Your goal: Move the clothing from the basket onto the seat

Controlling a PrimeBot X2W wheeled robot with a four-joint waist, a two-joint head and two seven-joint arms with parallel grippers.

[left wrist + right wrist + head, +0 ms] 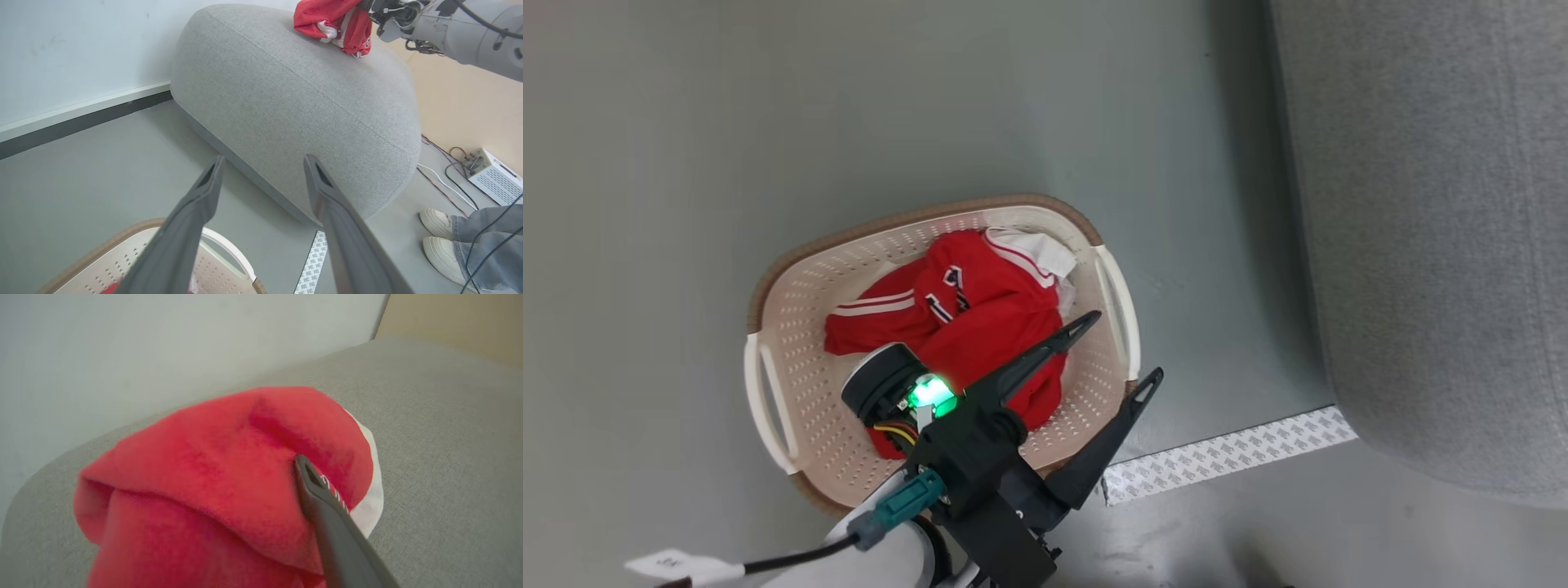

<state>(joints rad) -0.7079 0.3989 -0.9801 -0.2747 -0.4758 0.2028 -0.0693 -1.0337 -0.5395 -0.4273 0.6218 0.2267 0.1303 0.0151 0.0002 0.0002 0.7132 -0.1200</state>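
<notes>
On the grey floor (pixel 849 106) at the left stands the basket (pixel 805 384). It holds a crumpled heap of red clothes (pixel 980 310), with a striped sleeve trailing left and a white collar toward the far rim. The left gripper (pixel 1121 349) hangs over the basket's right half, spread wide and holding nothing. One tip is above the bare inside of the basket, just right of the heap, and the other is out past the basket's right side. The heap lies below and behind those tips, toward the wrist, so this arm is the nearer one. I judge it must pull back and dip to reach the cloth.

Further right, the seat (pixel 1437 245) carries a second red garment (pixel 327 18) on top, with the right gripper (pixel 365 14) at it. One finger (pixel 327 514) shows against the cloth and the other is covered, so I cannot tell whether it pinches.
</notes>
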